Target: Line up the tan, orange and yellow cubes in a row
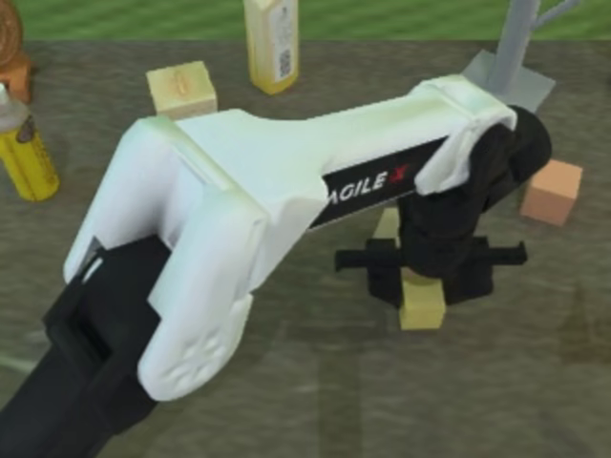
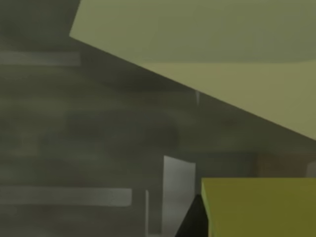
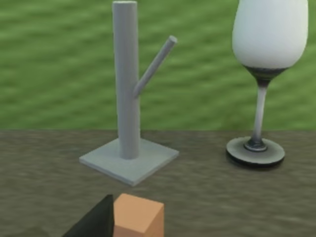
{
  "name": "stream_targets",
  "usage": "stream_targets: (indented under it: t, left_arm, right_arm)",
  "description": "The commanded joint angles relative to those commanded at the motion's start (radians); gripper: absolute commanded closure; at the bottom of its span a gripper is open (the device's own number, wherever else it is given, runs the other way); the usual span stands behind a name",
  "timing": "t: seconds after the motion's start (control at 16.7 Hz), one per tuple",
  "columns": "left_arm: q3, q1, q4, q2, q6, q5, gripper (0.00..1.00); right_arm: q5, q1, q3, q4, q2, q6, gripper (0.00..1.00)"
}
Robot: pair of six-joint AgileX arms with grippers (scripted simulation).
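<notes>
Top view counts three cubes, all toward the table's right half. The orange cube (image 1: 551, 191) sits alone near the right edge, well apart from the other two. The yellow cube (image 1: 421, 307) pokes out from under the left gripper (image 1: 430, 260), and only a pale corner of the tan cube (image 1: 387, 224) shows just beside that gripper on its far side; the rest is hidden under the arm. The left arm reaches across from the lower left corner, its gripper pointing down over this pair.

In the left wrist view the tan cube (image 2: 222, 54) fills the upper part and the yellow cube (image 2: 259, 207) lies close by, with a gap of table (image 2: 74, 128) between them. Whether the left gripper is spread, pressed together or pinching the yellow cube, I cannot tell.

Only a dark sliver of the right gripper (image 3: 94, 223) shows in the right wrist view, just beside the orange cube (image 3: 138, 215); its state cannot be told either, and the right arm lies outside the top view.

Other things, counted:
- two yellow bottles – one at the far edge (image 1: 271, 43), one at the left edge (image 1: 24, 148)
- one cream block with an orange streak (image 1: 181, 88), near the far bottle
- one grey peg stand (image 3: 126, 98) – upright beyond the orange cube
- one wine glass (image 3: 266, 34), upright beside the stand
</notes>
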Motion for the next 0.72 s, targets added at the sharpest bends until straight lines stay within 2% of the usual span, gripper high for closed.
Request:
stream_targets:
  t: [0.48,0.72]
  left_arm:
    - [0.000,0.000,0.000,0.000,0.000,0.000,0.02]
    - [0.000,0.000,0.000,0.000,0.000,0.000,0.00]
  right_arm:
    - [0.000,0.000,0.000,0.000,0.000,0.000,0.00]
    - [0.000,0.000,0.000,0.000,0.000,0.000,0.00]
